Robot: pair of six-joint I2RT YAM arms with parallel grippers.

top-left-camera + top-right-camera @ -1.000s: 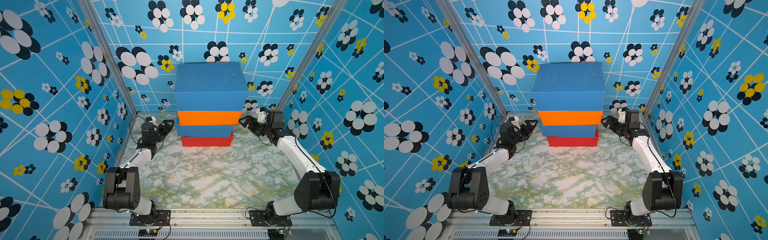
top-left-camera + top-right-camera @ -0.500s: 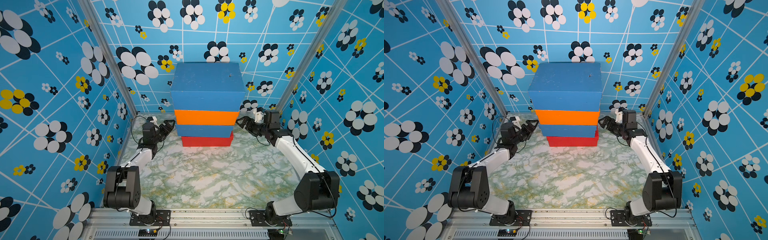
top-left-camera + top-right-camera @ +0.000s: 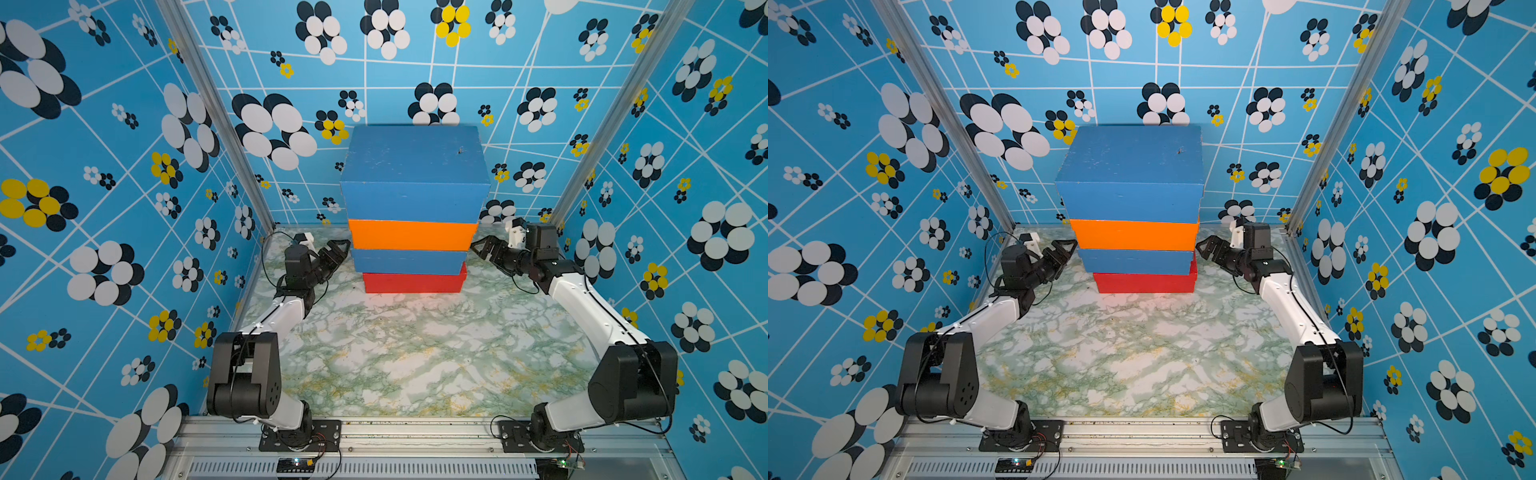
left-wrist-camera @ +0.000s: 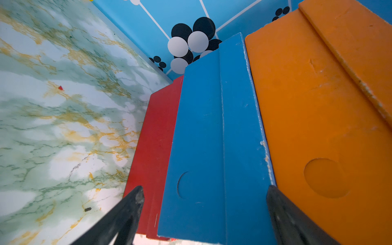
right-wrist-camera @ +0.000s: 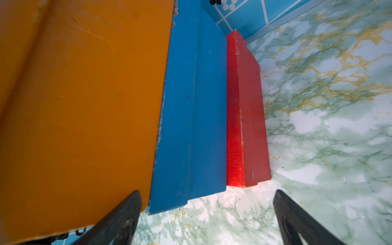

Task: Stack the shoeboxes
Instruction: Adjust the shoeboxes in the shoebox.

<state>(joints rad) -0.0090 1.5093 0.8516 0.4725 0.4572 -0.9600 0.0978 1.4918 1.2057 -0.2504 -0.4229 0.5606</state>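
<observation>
Both top views: 4 shoeboxes stacked at frame centre; left gripper just left of them, right gripper just right; both spread wide, holding nothing.

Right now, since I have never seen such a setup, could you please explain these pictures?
Two robot arms are bolted at the front of a marbled table, each ending in a two-finger gripper. The wide pictures come from two overhead cameras; the close-ups come from wrist cameras looking along the black fingers. On the table stands one stack: red box at the bottom, then lower blue box, orange box, upper blue box. The left gripper and right gripper flank it, both open, holding nothing.
</observation>
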